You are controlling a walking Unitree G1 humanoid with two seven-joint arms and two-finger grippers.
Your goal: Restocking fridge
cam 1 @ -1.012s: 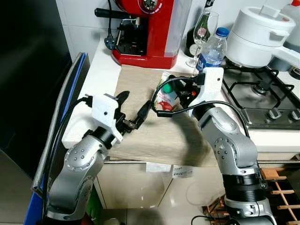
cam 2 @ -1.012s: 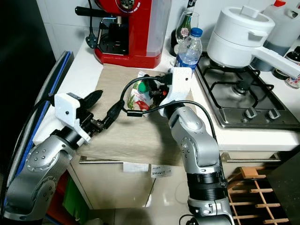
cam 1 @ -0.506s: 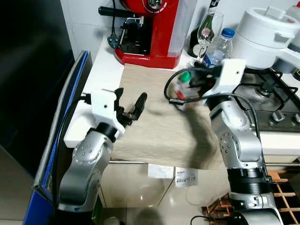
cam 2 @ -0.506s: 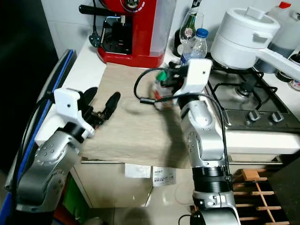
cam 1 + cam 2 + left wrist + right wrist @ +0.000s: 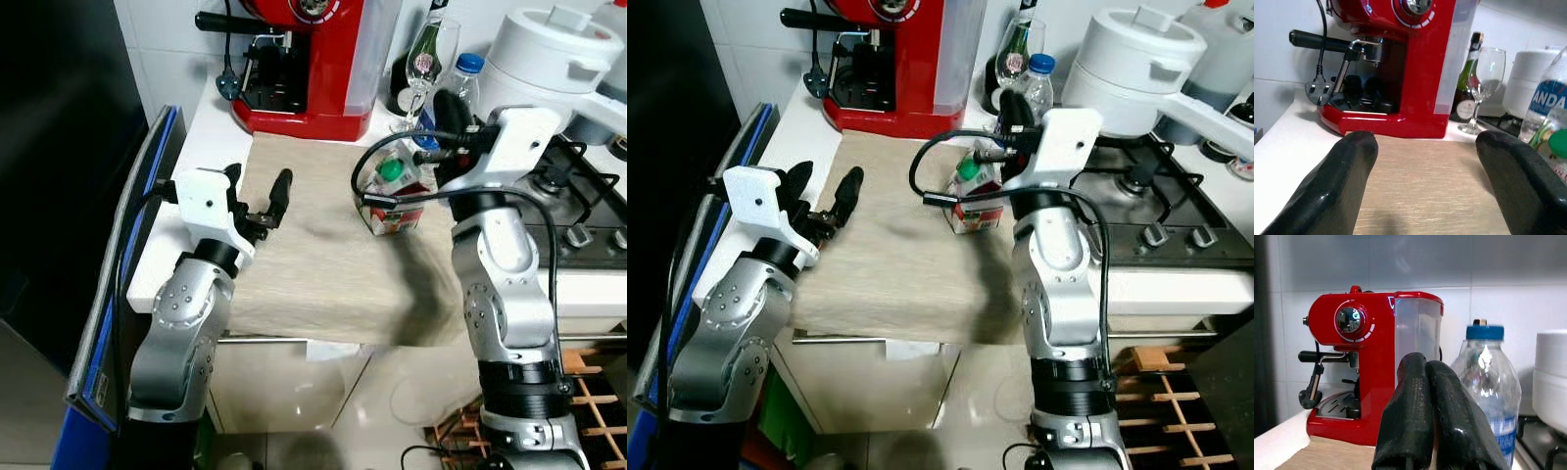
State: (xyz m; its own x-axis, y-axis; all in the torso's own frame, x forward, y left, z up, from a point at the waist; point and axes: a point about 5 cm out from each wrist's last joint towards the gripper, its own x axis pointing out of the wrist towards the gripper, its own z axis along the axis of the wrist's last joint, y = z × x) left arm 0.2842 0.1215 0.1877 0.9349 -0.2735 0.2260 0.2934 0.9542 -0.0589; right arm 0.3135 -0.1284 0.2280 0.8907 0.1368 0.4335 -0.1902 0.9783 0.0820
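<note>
A small juice carton (image 5: 395,192) with a green cap stands upright on the beige mat (image 5: 313,255), a black cable hanging in front of it. My right gripper (image 5: 446,110) hovers above and just behind the carton, apart from it. The right wrist view shows its fingers (image 5: 1422,421) pressed together with nothing between them. My left gripper (image 5: 257,192) is open over the mat's left side, a hand's width left of the carton, and holds nothing. In the left wrist view its fingers (image 5: 1337,191) point toward the coffee machine.
A red coffee machine (image 5: 313,59) stands at the back of the counter. Beside it are a wine glass (image 5: 427,54) and a water bottle (image 5: 460,83). A white pot (image 5: 558,49) sits on the gas hob (image 5: 588,196) at right. A dark appliance front (image 5: 59,147) is at left.
The right gripper has let go of the carton and risen behind it. The carton, tilted in its grasp before, now stands upright on the mat. The left gripper shifted slightly back.
</note>
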